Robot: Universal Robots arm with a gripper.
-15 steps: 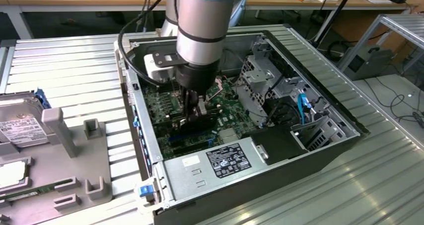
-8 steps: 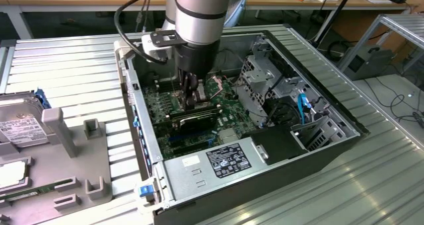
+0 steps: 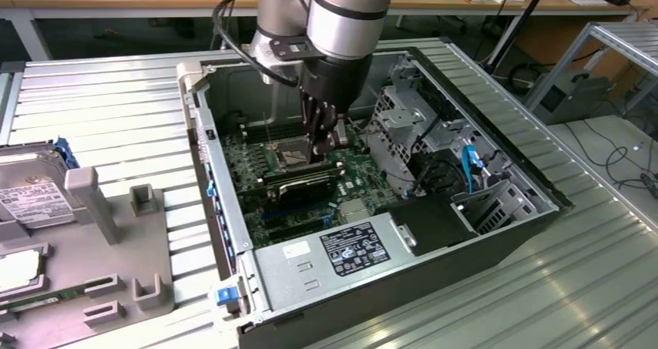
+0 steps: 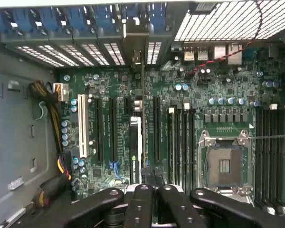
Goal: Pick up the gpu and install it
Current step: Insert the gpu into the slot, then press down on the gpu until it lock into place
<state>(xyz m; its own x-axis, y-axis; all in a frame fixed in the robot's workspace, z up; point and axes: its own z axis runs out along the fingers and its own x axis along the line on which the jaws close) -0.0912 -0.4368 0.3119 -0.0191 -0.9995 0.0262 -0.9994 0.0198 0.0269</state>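
Note:
The gpu stands on its edge in a slot of the green motherboard, inside the open computer case. In the wrist view the gpu is a thin black card with a green edge, running up towards the rear slot brackets. My gripper hangs just above the card's end on the exterior view's right. In the wrist view my gripper is shut, its fingertips pressed together with nothing between them, right by the card's top edge. Whether they touch the card I cannot tell.
The CPU socket lies beside the gripper, with empty memory slots past it. A power supply and drive cage crowd the case. Outside, a grey fixture holds a hard drive and a memory stick.

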